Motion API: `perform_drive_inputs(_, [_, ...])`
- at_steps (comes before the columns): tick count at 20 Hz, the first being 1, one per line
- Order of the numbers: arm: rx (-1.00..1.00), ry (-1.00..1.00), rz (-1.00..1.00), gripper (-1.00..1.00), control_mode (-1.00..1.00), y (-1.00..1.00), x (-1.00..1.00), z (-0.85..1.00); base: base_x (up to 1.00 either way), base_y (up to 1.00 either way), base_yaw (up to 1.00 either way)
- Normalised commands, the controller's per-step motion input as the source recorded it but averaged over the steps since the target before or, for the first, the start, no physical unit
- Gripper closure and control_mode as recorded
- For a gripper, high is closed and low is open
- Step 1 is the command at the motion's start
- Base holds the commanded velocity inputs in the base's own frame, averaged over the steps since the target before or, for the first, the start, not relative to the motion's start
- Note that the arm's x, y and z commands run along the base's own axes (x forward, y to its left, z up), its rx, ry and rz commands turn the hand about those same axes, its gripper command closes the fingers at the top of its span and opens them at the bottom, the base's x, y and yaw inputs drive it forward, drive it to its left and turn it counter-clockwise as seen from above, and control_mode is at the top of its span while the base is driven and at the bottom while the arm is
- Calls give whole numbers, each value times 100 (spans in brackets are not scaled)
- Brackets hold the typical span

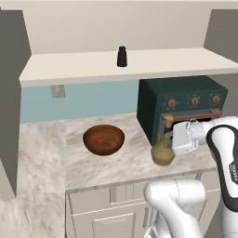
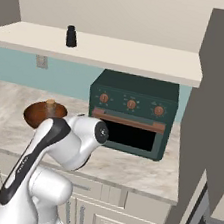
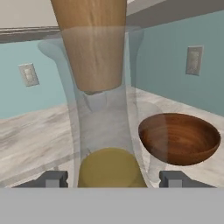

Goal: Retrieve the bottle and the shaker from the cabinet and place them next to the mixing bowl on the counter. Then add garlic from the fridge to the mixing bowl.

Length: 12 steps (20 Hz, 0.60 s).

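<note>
The gripper [image 3: 107, 178] is clamped on the bottle [image 1: 162, 152], held over the counter [image 1: 121, 162] between toaster oven [image 1: 186, 107] and mixing bowl [image 1: 103, 139]; shaker [image 1: 122, 56] stands on the shelf; open marble beside the bowl.

- Bottle [image 1: 162, 152]: in the left base view, upper part visible left of the hand [image 1: 173, 145]; in the hand view, cork top cut off by the upper edge.
- Bowl [image 2: 42, 115]: in the right base view, near side hidden by the arm.
- Shaker [image 1: 122, 56]: too small to show detail.
- Hand: grip on the bottle discernible.
</note>
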Motion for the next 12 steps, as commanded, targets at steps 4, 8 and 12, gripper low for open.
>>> perform_drive_inputs(4, [0, -4, 2, 100, -100, 13, 32, -7, 0, 0, 0])
perform_drive_inputs(8, [-2, -1, 0, 100, -100, 21, 47, -9, 0, 0, 0])
perform_drive_inputs(12, [-2, 0, 0, 100, -100, 12, 34, -9, 0, 0, 0])
